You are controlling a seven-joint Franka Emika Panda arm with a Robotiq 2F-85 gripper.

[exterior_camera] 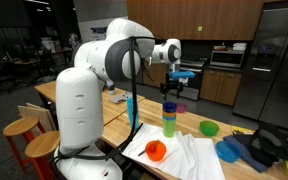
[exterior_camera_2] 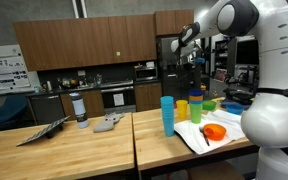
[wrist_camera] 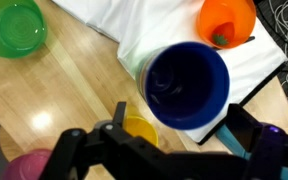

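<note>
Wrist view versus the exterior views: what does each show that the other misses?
Only the wrist view: the inside of the blue cup from straight above, a yellow cup close beside it, the open jaws on either side, and a strawberry in the orange bowl.
Only the exterior views: the whole arm, the jaws high above the cups, the kitchen cabinets.
Both: blue cup, orange bowl, green bowl, white cloth.

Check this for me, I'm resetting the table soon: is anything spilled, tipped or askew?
Nothing is spilled or tipped. The blue cup under the open gripper and the yellow cup beside it stand upright. Only the white cloth stands out: it lies wrinkled and skewed to the edge of the table.
</note>
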